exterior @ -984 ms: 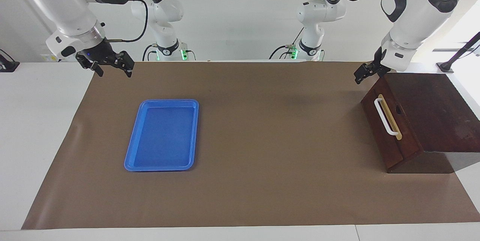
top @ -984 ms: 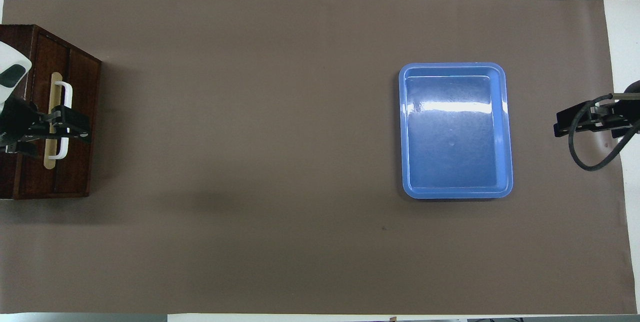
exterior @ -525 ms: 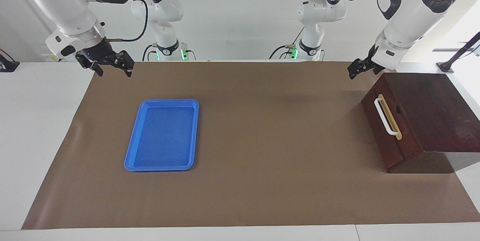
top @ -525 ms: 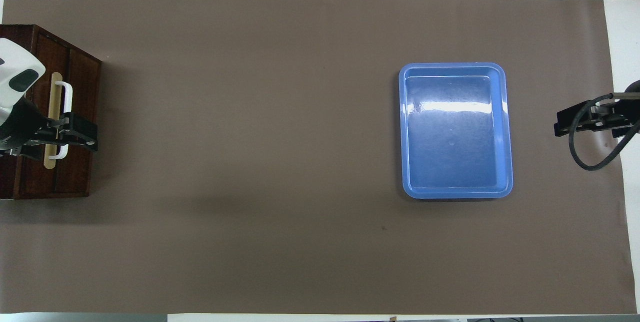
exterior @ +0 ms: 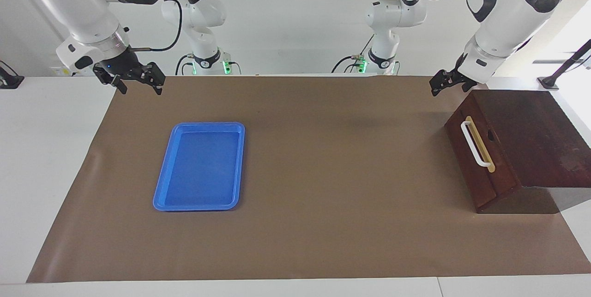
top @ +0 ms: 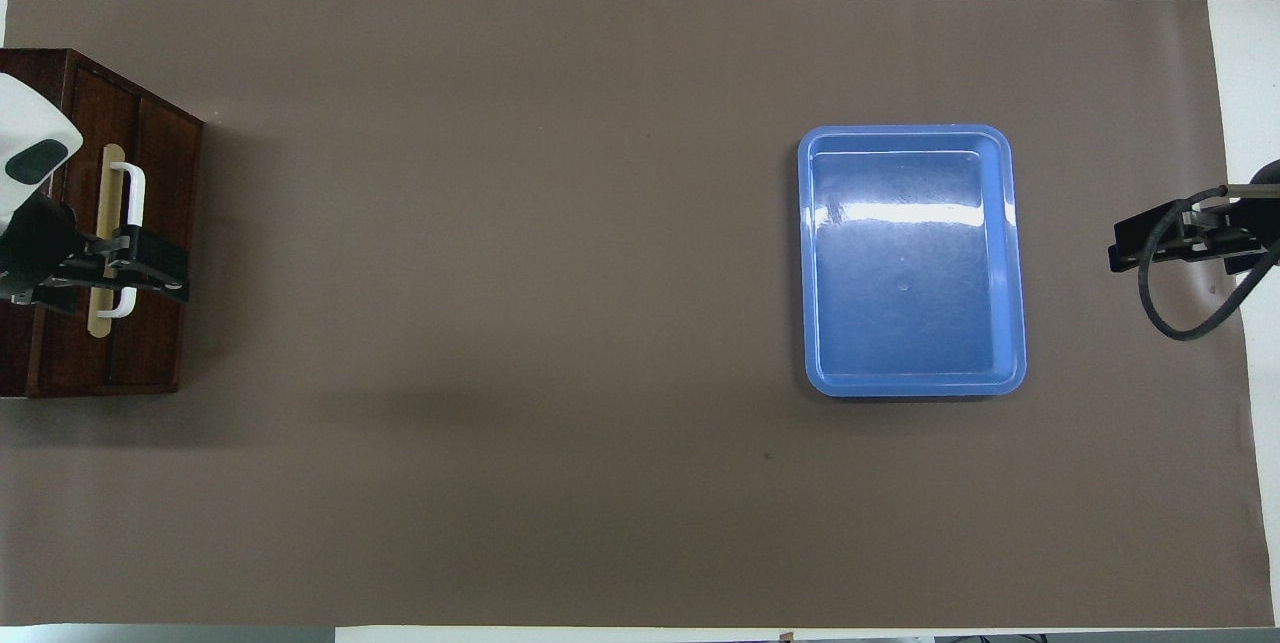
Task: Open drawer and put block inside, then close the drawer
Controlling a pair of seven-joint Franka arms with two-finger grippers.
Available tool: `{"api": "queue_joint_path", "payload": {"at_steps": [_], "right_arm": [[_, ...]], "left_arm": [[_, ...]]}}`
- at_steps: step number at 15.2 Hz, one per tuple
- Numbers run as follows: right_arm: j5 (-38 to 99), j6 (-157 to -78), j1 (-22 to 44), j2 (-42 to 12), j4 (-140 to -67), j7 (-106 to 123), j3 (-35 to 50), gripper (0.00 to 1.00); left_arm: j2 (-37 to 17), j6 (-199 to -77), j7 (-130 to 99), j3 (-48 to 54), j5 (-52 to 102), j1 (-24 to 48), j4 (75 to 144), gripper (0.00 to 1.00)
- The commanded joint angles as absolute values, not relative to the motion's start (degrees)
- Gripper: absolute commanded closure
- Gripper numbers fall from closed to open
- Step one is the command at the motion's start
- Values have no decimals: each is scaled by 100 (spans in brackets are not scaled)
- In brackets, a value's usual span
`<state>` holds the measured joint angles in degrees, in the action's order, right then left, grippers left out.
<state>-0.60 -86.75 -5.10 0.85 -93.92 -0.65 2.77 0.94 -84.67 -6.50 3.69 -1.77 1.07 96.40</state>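
Note:
The drawer [exterior: 491,149] [top: 85,123] is pushed fully into its dark brown wooden box, and its white bar handle [exterior: 474,144] [top: 128,223] is free. The block is out of view. My left gripper [exterior: 438,88] [top: 160,268] hangs open and empty in the air by the box's corner toward the robots. Seen from overhead, it lies over the handle. My right gripper [exterior: 141,87] [top: 1125,248] waits open and empty above the mat's edge at the right arm's end.
A flat blue tray [exterior: 161,195] [top: 1012,263] lies empty on the brown mat [exterior: 323,172] toward the right arm's end. Bare mat stretches between the tray and the box. The box sits at the left arm's end of the table.
My left gripper has risen a little and still hangs by the box's corner. The right arm, the drawer and the tray have not moved.

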Motion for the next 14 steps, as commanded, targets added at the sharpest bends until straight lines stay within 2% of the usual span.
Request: {"api": "queue_joint_path", "payload": {"at_steps": [1,14], "right_arm": [[0,-8684,-606,105,-9378,18,334,0],[0,-8684,-606,97,-9360,18,334,0]], "left_arm": [[123,-8393,-519,325,-105,167,9598,0],[255,-8393,-580,325,-105,167,9606,0]]}}
